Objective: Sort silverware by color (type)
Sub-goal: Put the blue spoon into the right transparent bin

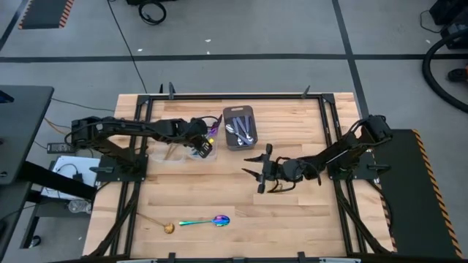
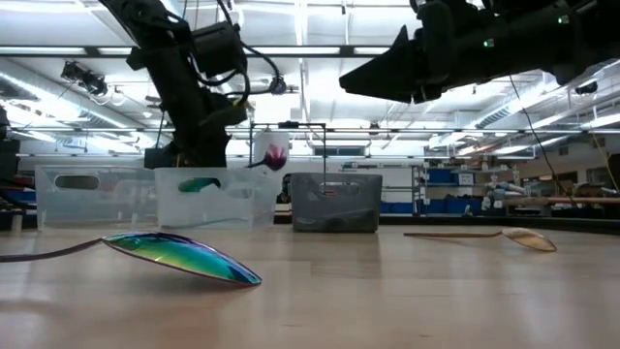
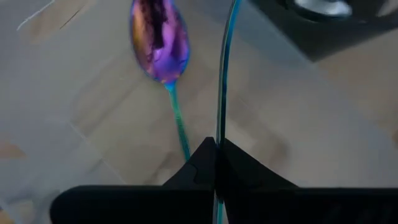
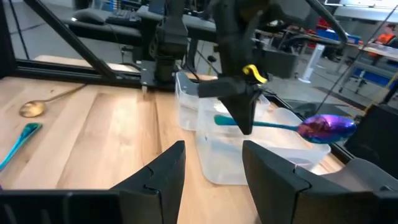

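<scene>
left pincer (image 1: 205, 143) is clenched on the thin handle of a rainbow spoon (image 1: 213, 128), holding it above the clear containers (image 1: 179, 151) at the back left of the worktop (image 1: 219, 191). only the left wrist view shows the grip close up: the dark fingers (image 3: 205, 163) are pressed together on the teal stem, the bowl out of view. the right wrist view shows that spoon (image 4: 292, 127) from the side, lying level over a container, bowl pointing toward the dark tray (image 1: 240, 126).

right pincer (image 1: 262, 169) hangs released over the worktop's middle, its jaws part open with nothing between them.

from above, silver spoons (image 1: 243, 131) lie in the tray, and a second rainbow spoon (image 1: 206, 220) and a gold spoon (image 1: 155, 223) lie near the front edge. the low view shows the rainbow one (image 2: 184, 257) bowl-down on the wood, with the gold one (image 2: 504, 236) well apart from it.
</scene>
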Controlling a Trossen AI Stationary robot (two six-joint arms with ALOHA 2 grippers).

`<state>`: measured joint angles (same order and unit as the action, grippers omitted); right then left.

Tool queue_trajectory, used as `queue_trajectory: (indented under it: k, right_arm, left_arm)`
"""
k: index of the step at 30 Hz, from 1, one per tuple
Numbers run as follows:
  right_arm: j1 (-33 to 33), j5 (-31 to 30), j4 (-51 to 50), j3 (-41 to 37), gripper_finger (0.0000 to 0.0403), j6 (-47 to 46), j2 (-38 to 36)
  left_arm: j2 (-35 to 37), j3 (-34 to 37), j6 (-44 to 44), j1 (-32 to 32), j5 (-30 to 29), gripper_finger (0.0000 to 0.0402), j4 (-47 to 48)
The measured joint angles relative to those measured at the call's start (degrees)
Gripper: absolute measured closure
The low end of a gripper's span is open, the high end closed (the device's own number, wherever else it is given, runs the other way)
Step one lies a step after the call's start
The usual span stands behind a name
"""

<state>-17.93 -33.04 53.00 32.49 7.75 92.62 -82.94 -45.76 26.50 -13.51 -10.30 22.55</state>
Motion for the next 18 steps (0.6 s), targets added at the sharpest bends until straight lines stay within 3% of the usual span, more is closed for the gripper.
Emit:
queue_trajectory:
  k: [6, 11, 18]
  right_arm:
    - [-0.11, -1.03, -0.47, 0.03, 0.0232, -0.20, 0.00]
    - [-0.30, -1.02, -0.42, 0.03, 0.0232, -0.55, 0.00]
    - [-0.38, -1.00, 0.62, 0.05, 0.0232, -0.50, 0.00]
  left_arm:
    - [1.91, -0.04, -0.19, 2.89, -1.72, 0.0388, 0.53]
    - [3.23, -0.03, 3.14, 4.05, -2.43, 0.0388, 7.65]
    - [2.67, 0.19, 4.76, 2.47, -2.99, 0.0388, 9.58]
